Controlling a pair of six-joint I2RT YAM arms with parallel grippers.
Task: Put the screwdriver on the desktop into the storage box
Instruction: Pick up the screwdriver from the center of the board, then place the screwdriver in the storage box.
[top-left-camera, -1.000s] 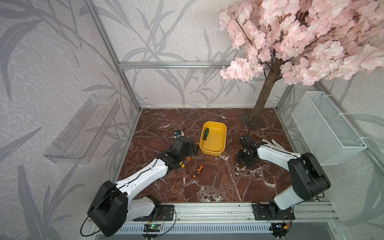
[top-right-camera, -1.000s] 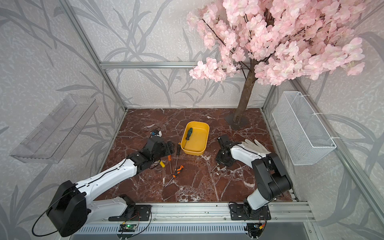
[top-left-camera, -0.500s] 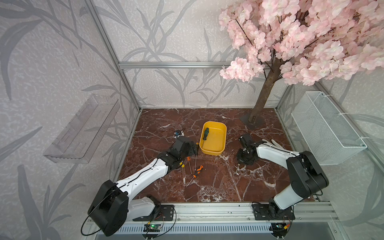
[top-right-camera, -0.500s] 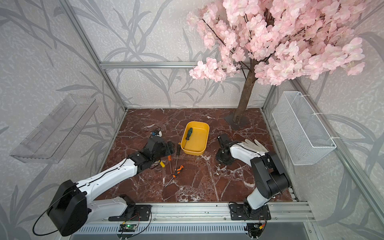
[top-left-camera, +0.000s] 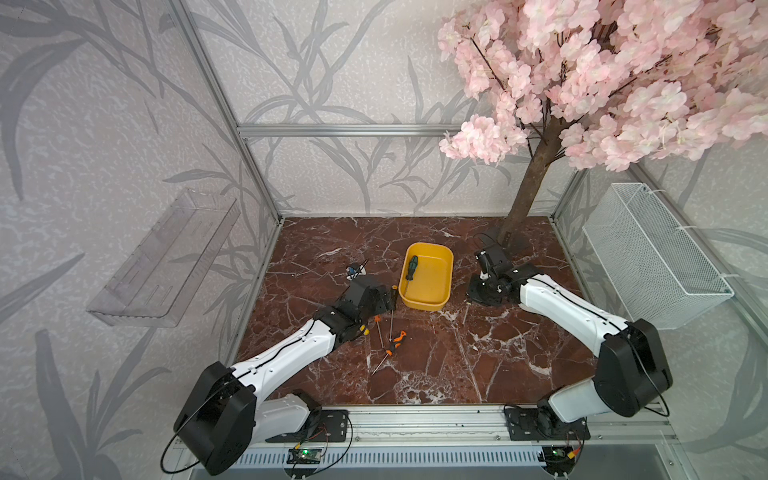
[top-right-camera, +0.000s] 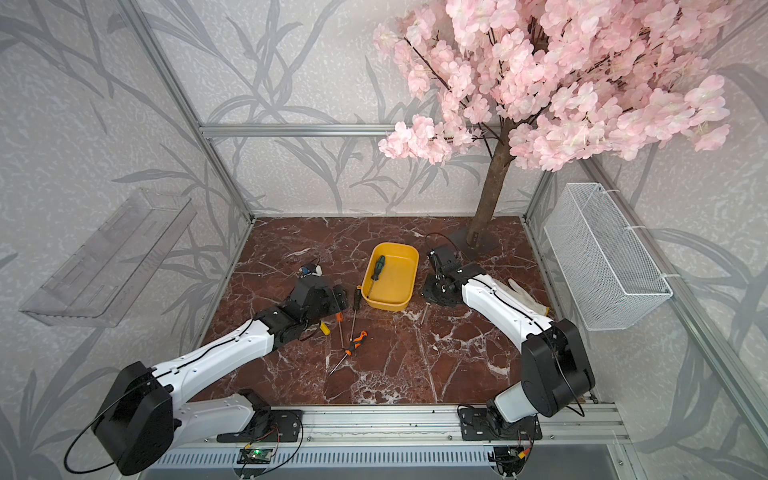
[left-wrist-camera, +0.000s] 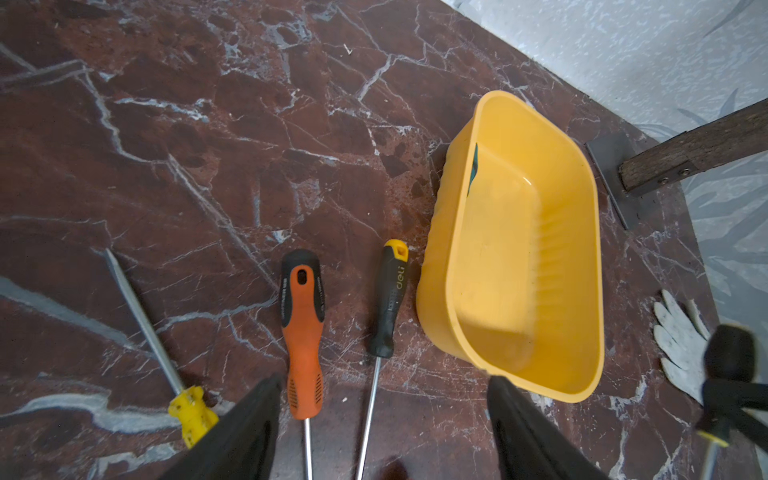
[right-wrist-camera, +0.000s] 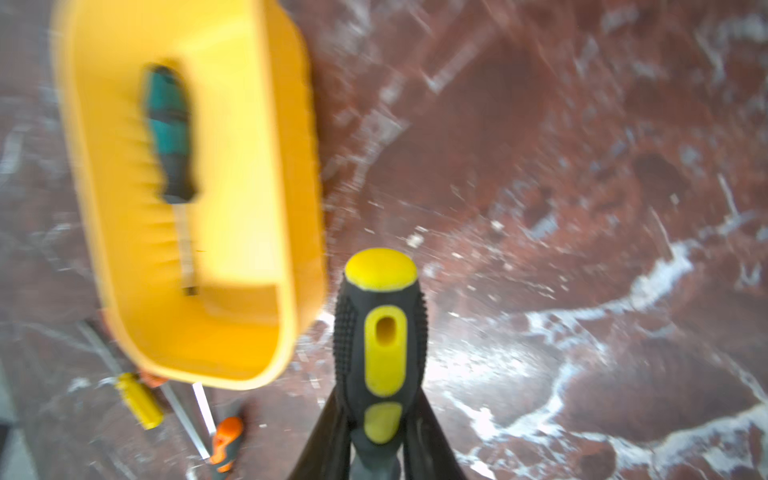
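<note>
My right claw (right-wrist-camera: 378, 401) is clamped on the black-and-yellow screwdriver (right-wrist-camera: 380, 328). It pinches low on the handle, where the grip narrows toward the shaft, so the fat knurled part juts out ahead of my fingers and cannot slip back through them. I hold it just beside the storage box (top-left-camera: 432, 286), off the long wall that faces my right arm. The tool is outside the box, not over it. I cannot tell whether its tip is clear of the counter (top-left-camera: 478, 353).

Inside the box, a green-handled screwdriver (top-left-camera: 411, 268) lies along the wall farthest from my right claw, leaving the floor on my side bare. I judge mine belongs there, laid lengthwise, because the box looks only about as long as such a tool. To get it in I must first raise it enough for the shaft to pass over the rim.

My left claw (left-wrist-camera: 382, 399) is spread wide and holds nothing. It sits low on the opposite side of the box, above three screwdrivers lying outside that wall: a black-handled screwdriver (left-wrist-camera: 390, 299) nearest the box, then an orange-handled screwdriver (left-wrist-camera: 303, 316), then a yellow-handled screwdriver (left-wrist-camera: 193, 415). From there it seems ready for the next pick without crossing my right arm.
</note>
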